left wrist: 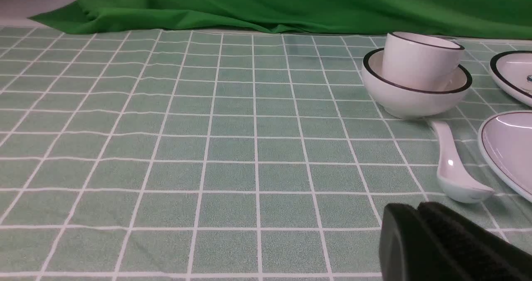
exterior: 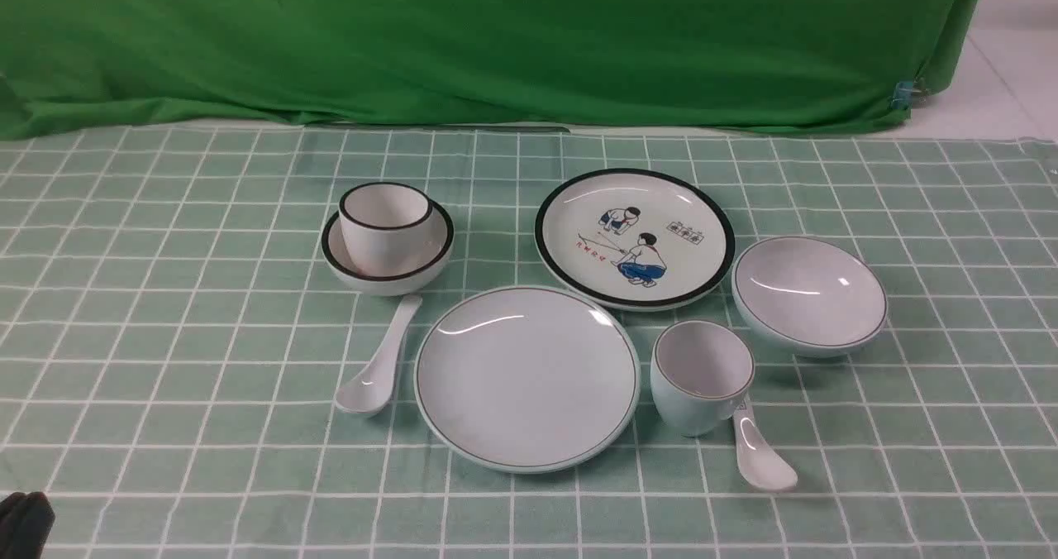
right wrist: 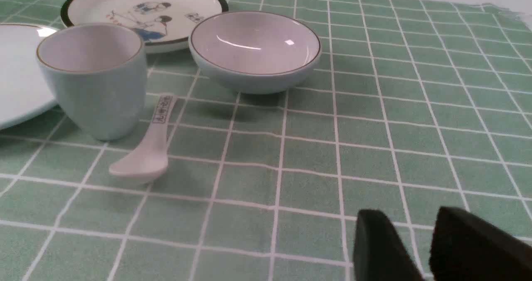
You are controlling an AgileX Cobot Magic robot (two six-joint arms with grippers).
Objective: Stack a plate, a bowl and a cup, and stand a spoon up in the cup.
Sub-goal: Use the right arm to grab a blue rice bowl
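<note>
Green checked cloth covers the table point(exterior: 165, 294), and the task's pieces all lie on it. Far left, the left claw point(left wrist: 417, 209) hangs low over bare cloth, pads pressed together, gripping nothing. Next along, a black-rimmed cup point(exterior: 385, 228) sits inside a black-rimmed bowl point(exterior: 387, 282). Just in front lies the spoon point(exterior: 376, 373), flat, handle tip close to that bowl, scoop toward the robot. Beside it, not touching, the plate point(exterior: 526, 377) rests flat in the middle. Behind the plate sits a cartoon plate point(exterior: 635, 238). Right of the plate, the cup point(exterior: 701, 377) stands upright and empty, with a printed spoon point(exterior: 760, 451) lying just beside its base. Then comes the bowl point(exterior: 810, 294), upright, empty, near the cup but apart. Far right, the right claw point(right wrist: 409, 214) hovers over cloth, jaws apart, empty.
</note>
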